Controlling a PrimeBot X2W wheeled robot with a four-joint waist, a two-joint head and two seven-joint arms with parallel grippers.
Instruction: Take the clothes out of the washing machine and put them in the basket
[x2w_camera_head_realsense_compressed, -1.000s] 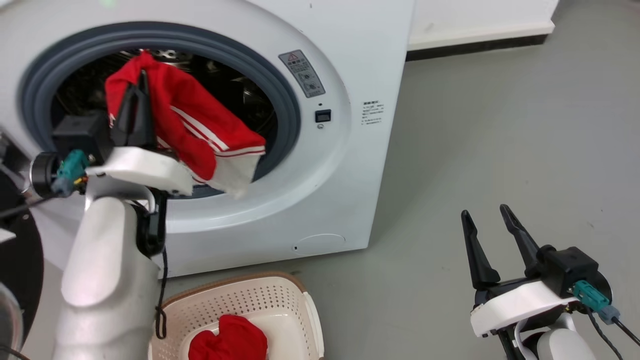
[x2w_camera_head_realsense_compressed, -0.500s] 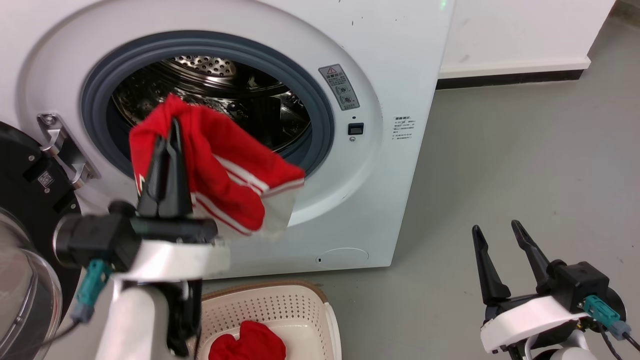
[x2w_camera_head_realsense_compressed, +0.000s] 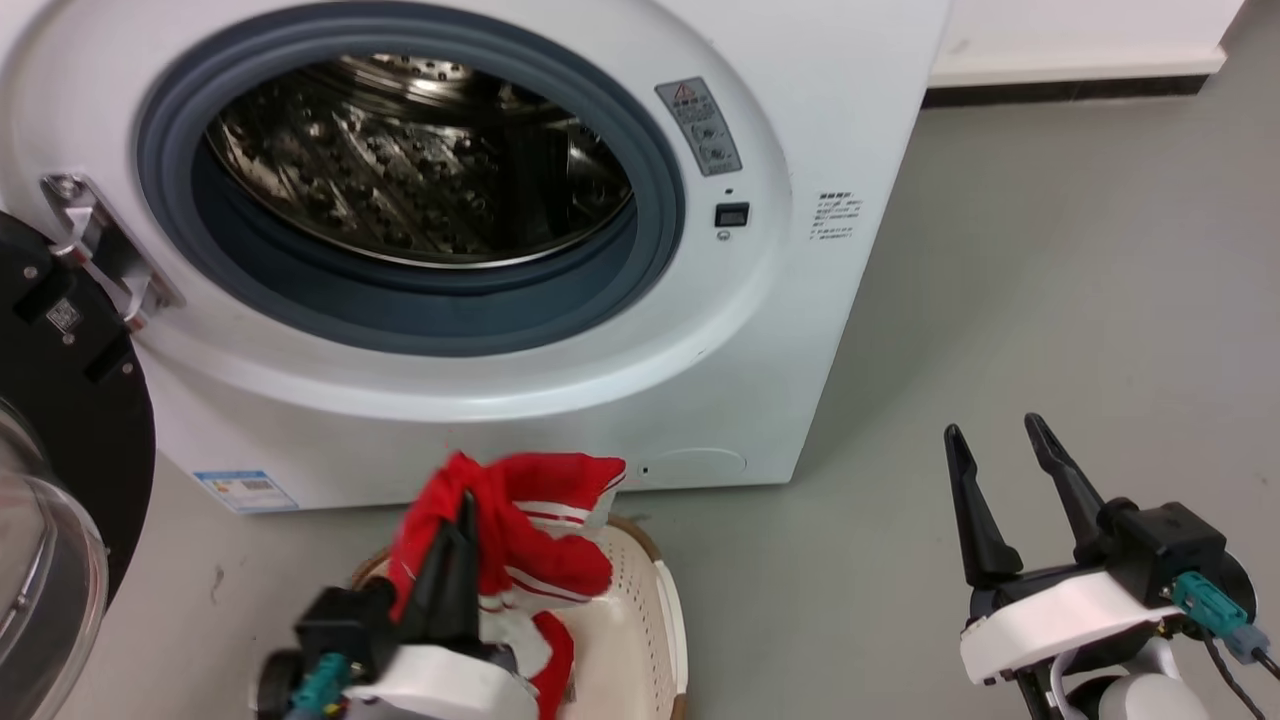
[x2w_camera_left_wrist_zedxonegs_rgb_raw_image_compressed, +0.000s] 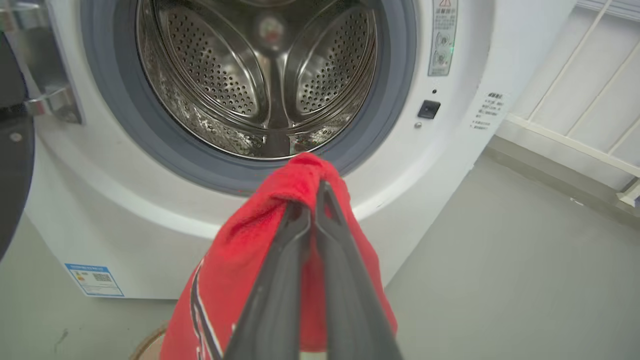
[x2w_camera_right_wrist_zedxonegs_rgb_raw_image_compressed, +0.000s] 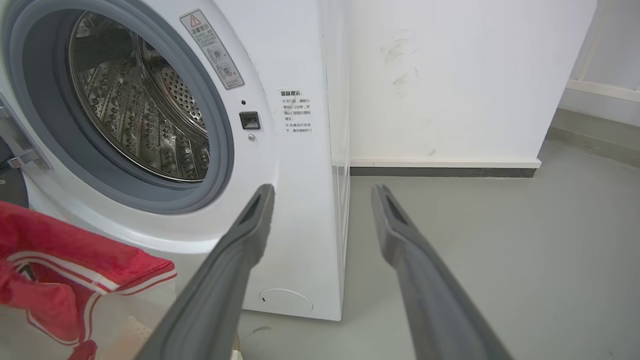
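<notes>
The basket (x2w_camera_head_realsense_compressed: 668, 610) sits just below, and we are pinching the red garment (x2w_camera_head_realsense_compressed: 535, 490) in our closed left end effector (x2w_camera_head_realsense_compressed: 462, 520).

Left end effector (x2w_camera_left_wrist_zedxonegs_rgb_raw_image_compressed: 312, 200) tight on a red garment (x2w_camera_left_wrist_zedxonegs_rgb_raw_image_compressed: 235, 260), washing machine (x2w_camera_left_wrist_zedxonegs_rgb_raw_image_compressed: 430, 165) and steel drum (x2w_camera_left_wrist_zedxonegs_rgb_raw_image_compressed: 225, 75) beyond.

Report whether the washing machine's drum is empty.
Empty, as far as visible: the drum is bare perforated steel, with nothing lying inside.

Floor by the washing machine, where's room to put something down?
Bare grey floor stretches right of the washing machine, ahead of the open right end effector. The basket is mostly empty, but the left end effector holds red clothes over it.
</notes>
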